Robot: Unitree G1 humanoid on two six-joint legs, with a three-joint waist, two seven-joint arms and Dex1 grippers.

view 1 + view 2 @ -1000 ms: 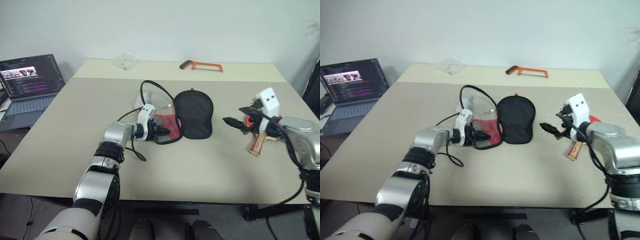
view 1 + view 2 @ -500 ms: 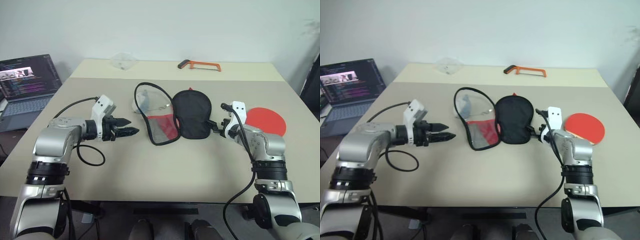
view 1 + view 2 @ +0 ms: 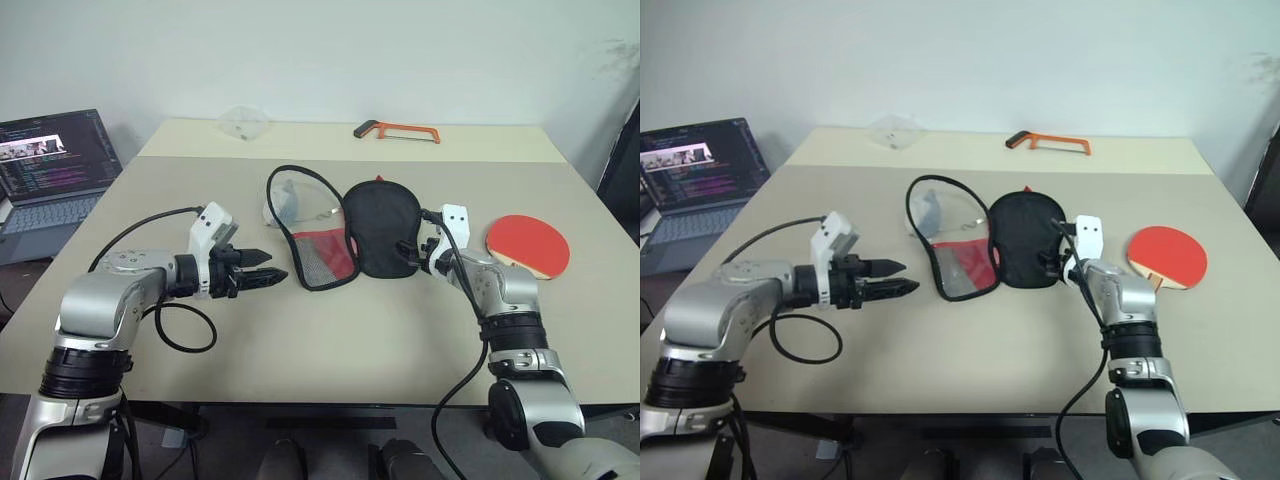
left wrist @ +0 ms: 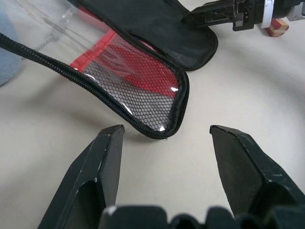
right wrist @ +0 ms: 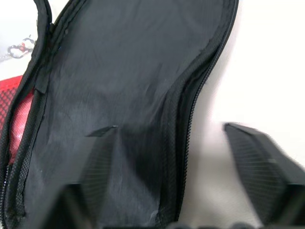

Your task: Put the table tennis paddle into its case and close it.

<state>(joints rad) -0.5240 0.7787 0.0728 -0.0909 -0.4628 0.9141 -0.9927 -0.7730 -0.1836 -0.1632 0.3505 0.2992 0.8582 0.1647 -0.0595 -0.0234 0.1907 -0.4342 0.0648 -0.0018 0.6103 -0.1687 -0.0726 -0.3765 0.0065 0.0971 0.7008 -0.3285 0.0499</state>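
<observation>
Mesh of the case (image 4: 143, 102) shows in left wrist view — head views add the table tennis paddle (image 3: 527, 244).

The left hand (image 3: 268, 277) hung with its two black fingers spread apart, pointing toward three o'clock. The right hand (image 3: 408, 255) pointed toward nine o'clock, its fingers (image 5: 257, 157) also parted, forearm bent inward.

case (image 3: 345, 230) mid-table (image 3: 330, 340), paddle (image 3: 528, 243) right, laptop (image 3: 52, 165) left
</observation>
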